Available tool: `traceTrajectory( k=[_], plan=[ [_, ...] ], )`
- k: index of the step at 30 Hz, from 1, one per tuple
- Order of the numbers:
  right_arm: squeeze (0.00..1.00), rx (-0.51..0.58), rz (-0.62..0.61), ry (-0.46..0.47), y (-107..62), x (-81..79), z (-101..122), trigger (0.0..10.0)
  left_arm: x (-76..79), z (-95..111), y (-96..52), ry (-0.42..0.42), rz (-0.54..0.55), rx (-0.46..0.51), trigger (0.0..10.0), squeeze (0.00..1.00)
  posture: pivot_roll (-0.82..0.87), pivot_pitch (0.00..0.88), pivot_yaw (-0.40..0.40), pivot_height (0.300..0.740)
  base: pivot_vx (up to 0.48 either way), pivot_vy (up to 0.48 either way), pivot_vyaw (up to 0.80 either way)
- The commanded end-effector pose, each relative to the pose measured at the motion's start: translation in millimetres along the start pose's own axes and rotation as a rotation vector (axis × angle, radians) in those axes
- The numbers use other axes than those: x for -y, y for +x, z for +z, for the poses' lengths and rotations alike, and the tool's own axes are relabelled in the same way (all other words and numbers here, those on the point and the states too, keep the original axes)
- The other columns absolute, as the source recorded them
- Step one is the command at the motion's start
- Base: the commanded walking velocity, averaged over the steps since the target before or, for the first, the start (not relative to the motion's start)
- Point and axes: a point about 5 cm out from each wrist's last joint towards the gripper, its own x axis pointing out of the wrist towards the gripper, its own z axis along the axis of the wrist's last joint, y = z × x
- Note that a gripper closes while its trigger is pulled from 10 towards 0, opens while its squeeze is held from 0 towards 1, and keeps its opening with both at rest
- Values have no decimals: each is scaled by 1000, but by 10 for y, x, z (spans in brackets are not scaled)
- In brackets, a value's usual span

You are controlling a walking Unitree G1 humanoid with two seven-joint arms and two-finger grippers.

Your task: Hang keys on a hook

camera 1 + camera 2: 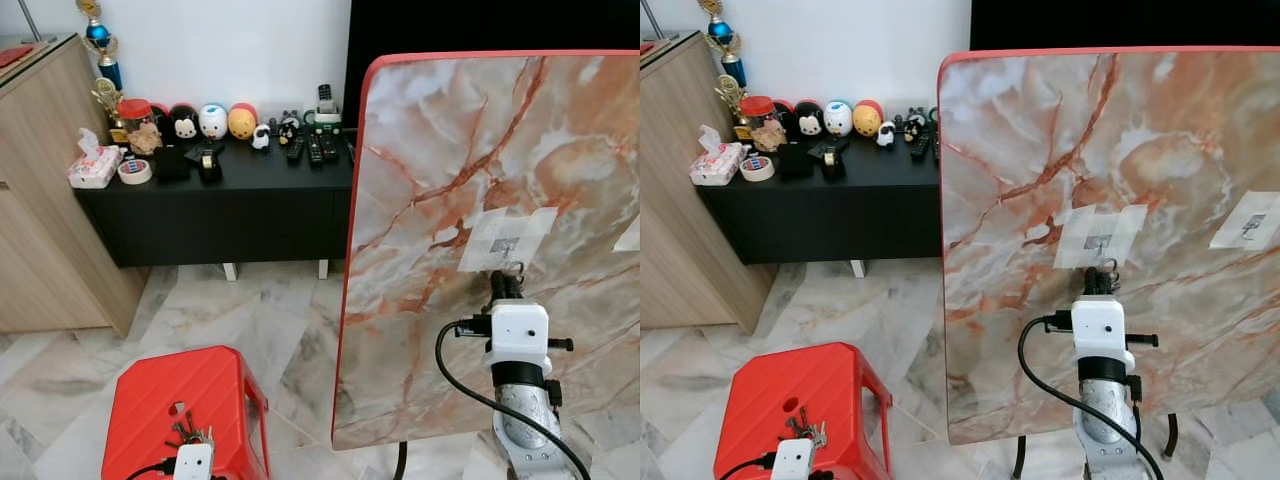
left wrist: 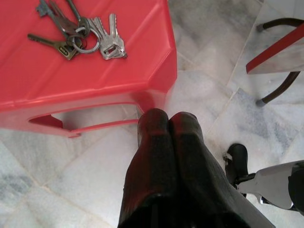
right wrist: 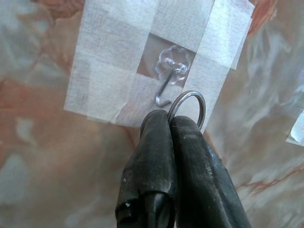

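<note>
Marble-floored room, black cabinet (image 1: pixel 215 195) with toys and remotes at the back. Biggest thing in front of you is the upright marble board (image 1: pixel 500 230); low on your left, the red stool (image 1: pixel 185 405).

Your right gripper (image 3: pixel 170 118) is up against the board's tape patch (image 1: pixel 507 240), fingers clenched on a key ring (image 3: pixel 188 107). The ring sits just beside the hook (image 3: pixel 166 88), under its tip, not yet over it. Your left gripper (image 2: pixel 168 123) hangs over the floor by the stool, fingers pressed together, holding nothing.

Risks, as I judge them:
- The hook is thin and only taped on, so pushing in too hard could bend it or peel the tape.
- The ring is pinched at its rim. It may twist or slip out, or miss the tip if you let go early.

View differences: the right wrist view gives the ring-to-hook gap, which the head views show only very small. The left wrist view shows a bunch of keys (image 2: pixel 78 33) lying on the stool, tiny from the head. A second tape patch (image 1: pixel 1247 222) appears in the right eye view.
</note>
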Motion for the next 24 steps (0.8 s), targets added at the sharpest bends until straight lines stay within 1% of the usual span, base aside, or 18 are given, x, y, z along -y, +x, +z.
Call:
traceTrajectory(
  k=[1,7,17,24],
  plan=[
    [0,-16,-8,5,6,8,-18,10000,-3,-64,-16,8,-2,-30,10000,0,-25,0,-43,740,0,0,0],
    [0,-13,-6,2,37,18,-12,10000,-9,-67,-15,10,-1,-36,10000,0,-28,0,-41,740,0,0,0],
    [0,-26,58,-18,83,-41,-46,10000,-15,-86,-20,10,2,-46,10000,0,-23,0,-42,740,0,0,0],
    [0,-20,69,-23,114,-40,-37,10000,21,-88,-15,10,-2,-47,10000,0,-23,0,-42,740,0,0,0]
  ],
)
